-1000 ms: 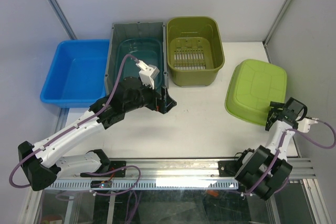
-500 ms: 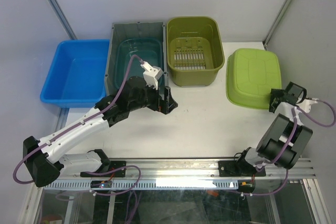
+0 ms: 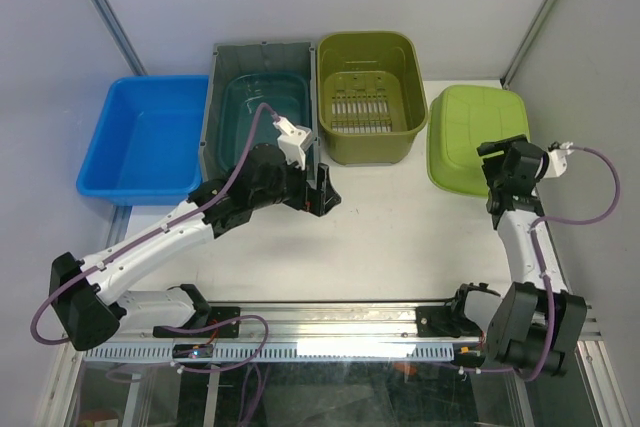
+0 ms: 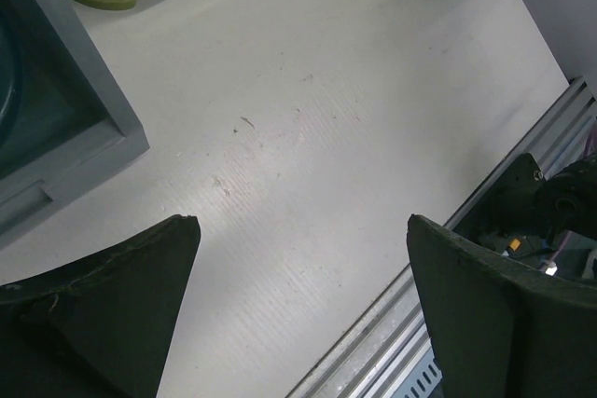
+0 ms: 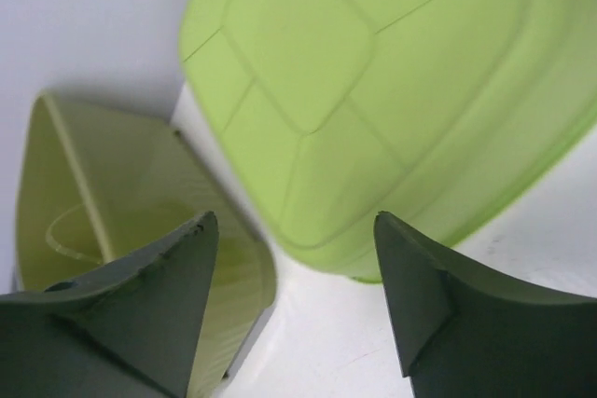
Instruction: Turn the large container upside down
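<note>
The large container (image 3: 475, 137), a lime-green tub, lies bottom up at the back right of the table; its ribbed base fills the right wrist view (image 5: 392, 90). My right gripper (image 3: 500, 179) hovers at its near edge, open with nothing between its fingers (image 5: 291, 230). It does not touch the tub. My left gripper (image 3: 322, 195) hangs open over the middle of the table, just in front of the grey box, with nothing in it (image 4: 303, 226).
An olive slotted basket (image 3: 370, 97) stands upright left of the tub, close to my right gripper's left finger (image 5: 112, 202). A grey box (image 3: 215, 97) with a teal inner tub and a blue bin (image 3: 100, 147) line the back left. A metal rail runs along the near edge.
My right arm swung up toward the back. The lime tub slid back and squared up beside the olive basket. My left gripper barely moved.
</note>
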### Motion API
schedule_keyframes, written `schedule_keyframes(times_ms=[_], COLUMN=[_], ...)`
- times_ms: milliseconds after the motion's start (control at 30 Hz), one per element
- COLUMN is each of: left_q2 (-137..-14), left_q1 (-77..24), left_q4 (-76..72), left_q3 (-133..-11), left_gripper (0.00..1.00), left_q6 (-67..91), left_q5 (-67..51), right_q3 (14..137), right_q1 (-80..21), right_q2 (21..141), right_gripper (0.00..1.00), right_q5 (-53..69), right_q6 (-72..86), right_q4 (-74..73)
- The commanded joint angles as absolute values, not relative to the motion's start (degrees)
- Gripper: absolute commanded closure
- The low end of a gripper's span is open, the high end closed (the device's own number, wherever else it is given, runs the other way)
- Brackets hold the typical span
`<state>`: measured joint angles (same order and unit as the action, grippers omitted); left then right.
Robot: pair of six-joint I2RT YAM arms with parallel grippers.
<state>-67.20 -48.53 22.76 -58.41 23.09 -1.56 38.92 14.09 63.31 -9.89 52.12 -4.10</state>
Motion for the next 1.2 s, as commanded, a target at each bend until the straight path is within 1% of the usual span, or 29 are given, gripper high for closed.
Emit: schedule_keyframes(times_ms=[0,100,267,333,500,633,800,933,1067,1167], left_q2=[-67.49,-67.3,-65.18,-63.63,-62.43,-61.88,-62.16,-62.95,-63.79,-64.4], left_q1=[-48.36,-48.35,-48.36,-48.4,-48.42,-48.35,-48.41,-48.34,-48.36,-48.4], left_q4=[21.01,21.0,21.01,21.01,22.02,23.72,24.99,25.19,25.06,25.05], left_q3=[-61.21,-61.17,-60.42,-59.58,-59.23,-60.52,-62.06,-62.78,-62.95,-63.18], left_gripper=[0.01,0.01,0.01,0.01,0.01,0.01,0.01,0.01,0.01,0.01], left_q6=[22.76,22.68,22.97,23.2,22.78,22.3,21.7,21.79,22.06,22.15], left_q5=[-1.68,-1.87,-2.05,-1.82,-2.44,-2.26,-1.87,-2.54,-2.64,-2.79], right_q3=[37.22,37.81,39.52,40.89,48.57,52.63,54.03,54.5,53.57,53.07], right_q1=[9.43,5.37,1.28,0.62,0.55,2.12,6.0,9.91,11.68,13.25], right_q2=[63.77,66.8,71.55,74.28,85.25,89.41,90.09,89.97,88.92,89.53], right_gripper=[0.37,0.48,0.55,0.57,0.57,0.57,0.55,0.55,0.54,0.54], right_q5=[-0.75,1.39,-0.11,-1.77,-9.32,-13.15,-15.21,-13.57,-13.86,-11.56], right_q6=[45.19,45.96,46.3,46.39,43.24,41.58,42.17,41.82,40.51,39.47], right_q4=[-0.31,-2.93,-4.29,-4.54,-8.22,-9.81,-11.56,-12.73,-12.68,-11.77])
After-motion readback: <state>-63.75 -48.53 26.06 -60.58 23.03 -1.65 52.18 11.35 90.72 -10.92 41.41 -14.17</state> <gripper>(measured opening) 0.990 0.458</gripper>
